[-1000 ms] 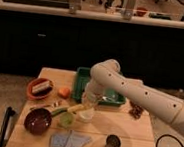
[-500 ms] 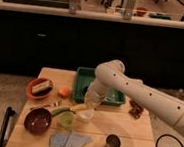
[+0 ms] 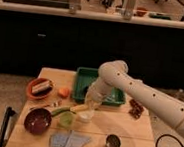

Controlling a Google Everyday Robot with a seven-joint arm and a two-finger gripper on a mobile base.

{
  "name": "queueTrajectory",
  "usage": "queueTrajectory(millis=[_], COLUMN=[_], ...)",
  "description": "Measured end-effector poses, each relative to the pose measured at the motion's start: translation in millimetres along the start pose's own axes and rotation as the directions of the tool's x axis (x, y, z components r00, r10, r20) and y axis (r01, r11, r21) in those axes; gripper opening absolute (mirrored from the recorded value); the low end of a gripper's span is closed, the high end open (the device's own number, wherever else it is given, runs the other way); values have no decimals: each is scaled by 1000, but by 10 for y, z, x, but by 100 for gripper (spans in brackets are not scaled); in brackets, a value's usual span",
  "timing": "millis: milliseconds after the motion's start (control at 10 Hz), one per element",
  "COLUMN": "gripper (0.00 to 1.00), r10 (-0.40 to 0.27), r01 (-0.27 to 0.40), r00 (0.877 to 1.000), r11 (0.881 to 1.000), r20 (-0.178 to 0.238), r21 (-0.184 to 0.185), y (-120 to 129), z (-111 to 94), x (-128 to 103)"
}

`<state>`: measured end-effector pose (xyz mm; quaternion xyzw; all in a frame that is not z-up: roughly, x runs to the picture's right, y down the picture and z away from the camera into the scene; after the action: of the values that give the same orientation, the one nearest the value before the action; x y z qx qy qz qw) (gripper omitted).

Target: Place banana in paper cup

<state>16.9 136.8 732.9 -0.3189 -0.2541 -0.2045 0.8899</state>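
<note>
We see the tool (image 3: 92, 103) just above the short white paper cup (image 3: 84, 117), beside the small pale-yellow curved banana (image 3: 78, 108); we cannot tell its grip.

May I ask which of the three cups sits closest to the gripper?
The white paper cup, just below the gripper; the pale green cup is beside it, the metal cup farther off.

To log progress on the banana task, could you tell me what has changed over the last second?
The arm shifted slightly toward picture right, carrying the gripper but not the banana. The green cup, dark bowl, tray and metal cup stayed put.
</note>
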Motion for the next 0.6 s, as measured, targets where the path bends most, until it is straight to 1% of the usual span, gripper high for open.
queueTrajectory(millis=[100,200,300,600], gripper=[68,75,80,80], r10=[-3,-3,-2,6], r01=[3,3,2,-7], r00=[1000,1000,999,999], r11=[1000,1000,1000,1000], r20=[16,27,38,46], r21=[3,7,12,20], y=[11,11,7,14], z=[-5,-5,-2,5], x=[-18,-27,-36,-11])
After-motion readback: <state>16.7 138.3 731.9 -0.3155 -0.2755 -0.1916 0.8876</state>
